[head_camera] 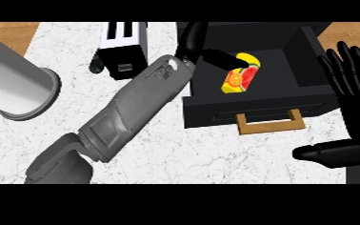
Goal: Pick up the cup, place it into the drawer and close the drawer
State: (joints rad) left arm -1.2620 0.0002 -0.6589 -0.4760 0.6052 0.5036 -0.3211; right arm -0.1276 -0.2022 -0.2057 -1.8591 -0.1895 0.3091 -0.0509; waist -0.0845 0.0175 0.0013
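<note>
My left hand reaches over the open black drawer, fingers curled with one touching the top of the cup; I cannot tell whether they pinch it. The bright fruit-patterned cup lies tilted inside the drawer. My right hand rests open at the right edge, fingers up. Behind my left forearm stands a toaster on the marble counter.

Kitchen: white marble counter, toaster, grey cylinder on a round base, black drawer.
</note>
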